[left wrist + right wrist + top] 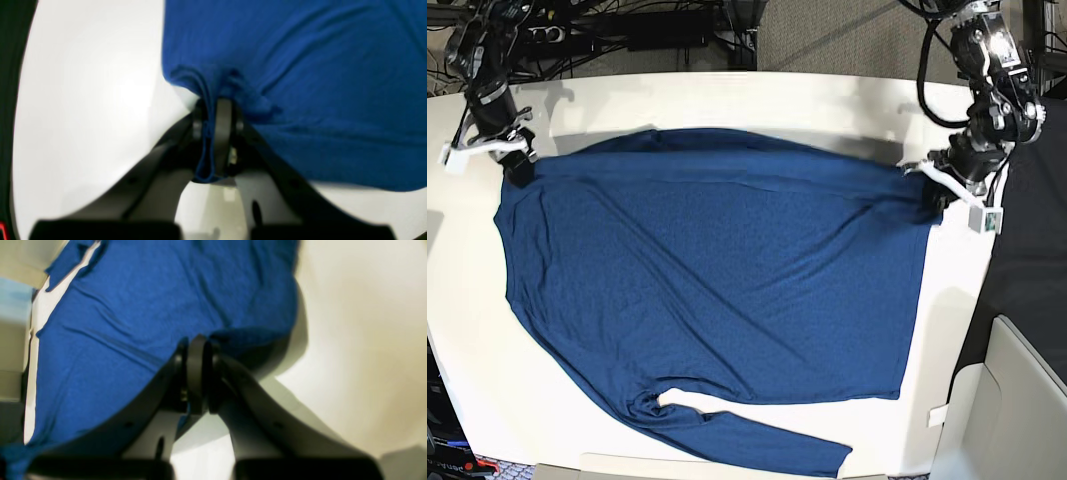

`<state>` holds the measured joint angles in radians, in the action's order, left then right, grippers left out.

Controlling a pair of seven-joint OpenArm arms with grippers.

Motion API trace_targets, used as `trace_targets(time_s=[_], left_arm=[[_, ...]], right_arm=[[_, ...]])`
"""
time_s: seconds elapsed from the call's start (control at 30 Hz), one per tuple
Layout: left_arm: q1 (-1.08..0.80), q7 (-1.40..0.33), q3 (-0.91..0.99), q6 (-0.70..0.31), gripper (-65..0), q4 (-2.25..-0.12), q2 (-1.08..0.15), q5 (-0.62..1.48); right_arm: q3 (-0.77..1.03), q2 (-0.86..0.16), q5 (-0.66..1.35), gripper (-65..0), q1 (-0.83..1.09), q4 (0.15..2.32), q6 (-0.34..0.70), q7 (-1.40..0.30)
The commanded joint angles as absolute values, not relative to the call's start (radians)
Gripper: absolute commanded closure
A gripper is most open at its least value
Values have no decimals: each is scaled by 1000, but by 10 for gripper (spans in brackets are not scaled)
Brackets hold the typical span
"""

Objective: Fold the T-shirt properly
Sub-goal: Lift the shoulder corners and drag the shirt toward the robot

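Observation:
The T-shirt (717, 280), dark blue and long-sleeved, lies over the white table (827, 100) with its far edge lifted. One sleeve (757, 440) trails along the near edge. At the shirt's far right corner my left gripper (934, 196) is shut on a bunched fold of the fabric. In the left wrist view that fold runs down between the fingers of the left gripper (213, 103), with the T-shirt (300, 66) beyond. At the far left corner my right gripper (517, 165) is shut on the cloth. In the right wrist view the T-shirt (150, 300) bulges up against the tips of the right gripper (196, 340).
Cables and dark equipment (627, 30) crowd the floor behind the table's far edge. A black surface (1027, 260) borders the table on the right, with a pale box (1017, 400) at the lower right. Bare white table shows around the shirt's edges.

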<state>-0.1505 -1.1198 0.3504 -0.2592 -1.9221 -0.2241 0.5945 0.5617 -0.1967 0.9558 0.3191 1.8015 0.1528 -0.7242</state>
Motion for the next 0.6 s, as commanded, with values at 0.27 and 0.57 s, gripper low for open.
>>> trace_targets(time_s=[0.27, 0.57], left_arm=[[4, -1104, 348, -259, 0, -1859, -216, 591], [130, -1053, 348, -259, 0, -1653, -214, 595]], right_arm=[[565, -282, 974, -2, 163, 1709, 162, -694], [521, -295, 974, -2, -21, 1492, 163, -693]])
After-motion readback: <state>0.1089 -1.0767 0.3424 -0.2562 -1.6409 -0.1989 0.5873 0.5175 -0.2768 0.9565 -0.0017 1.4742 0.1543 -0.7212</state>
